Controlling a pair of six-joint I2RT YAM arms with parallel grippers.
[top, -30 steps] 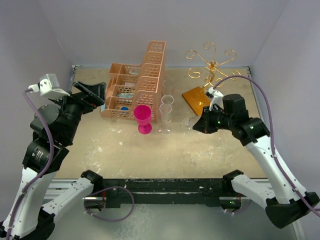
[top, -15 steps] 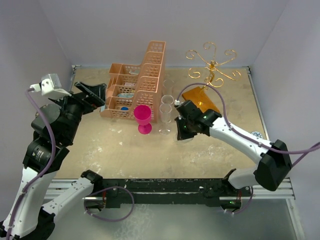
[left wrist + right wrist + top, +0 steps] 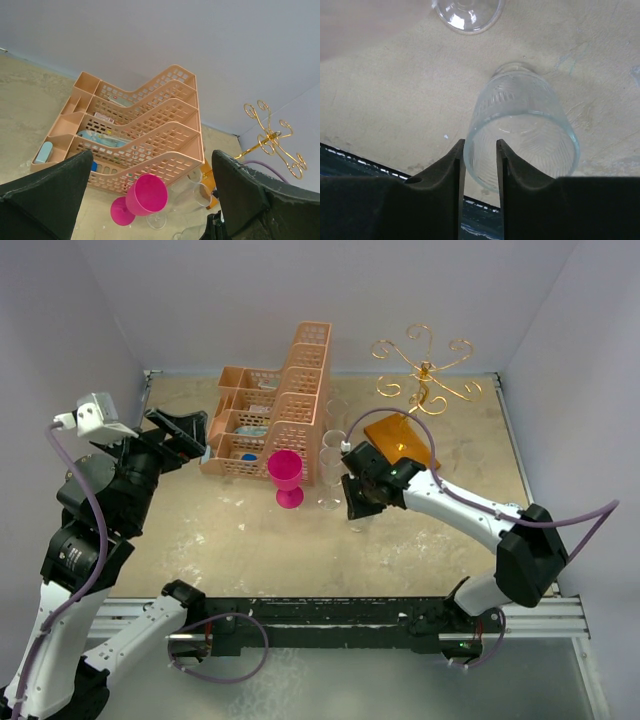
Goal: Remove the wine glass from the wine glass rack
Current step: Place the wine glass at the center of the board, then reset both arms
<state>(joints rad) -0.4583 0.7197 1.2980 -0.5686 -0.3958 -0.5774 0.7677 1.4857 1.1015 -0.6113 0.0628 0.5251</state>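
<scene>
The gold wire wine glass rack (image 3: 425, 370) stands at the back right on its orange base (image 3: 400, 435), with no glass on its arms. My right gripper (image 3: 358, 502) is left of the base. In the right wrist view it (image 3: 480, 150) is shut on the rim of a clear ribbed wine glass (image 3: 520, 120), one finger inside the bowl and one outside. The glass is foot down, low over or on the table; I cannot tell whether it touches. My left gripper (image 3: 180, 430) is raised at the left, open and empty (image 3: 151, 165).
A peach lattice basket (image 3: 275, 410) stands at the back centre. A pink glass (image 3: 286, 475) and two clear glasses (image 3: 332, 455) stand in front of it, just left of my right gripper. Another glass foot (image 3: 467, 12) shows beyond the held glass.
My right arm has swung left from beside the rack's orange base to a spot next to the clear glasses, carrying the glass. The left arm has hardly moved.
</scene>
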